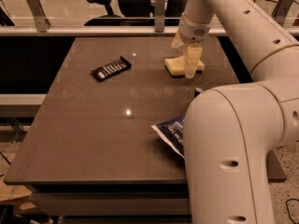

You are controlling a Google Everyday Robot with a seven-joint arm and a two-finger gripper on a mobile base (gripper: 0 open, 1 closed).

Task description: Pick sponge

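Observation:
The sponge [174,67] is a pale yellow foam block lying flat on the brown table [103,120], at the far right part of the top. My gripper [190,72] points straight down and sits right over the sponge's middle, low against it and covering part of it. My white arm reaches in from the upper right. The sponge still rests on the table.
A black remote-like bar [110,68] lies at the far left of the table. A blue chip bag [172,133] lies at the near right, partly hidden behind my white arm base [224,162]. An office chair [103,3] and railing stand behind the table.

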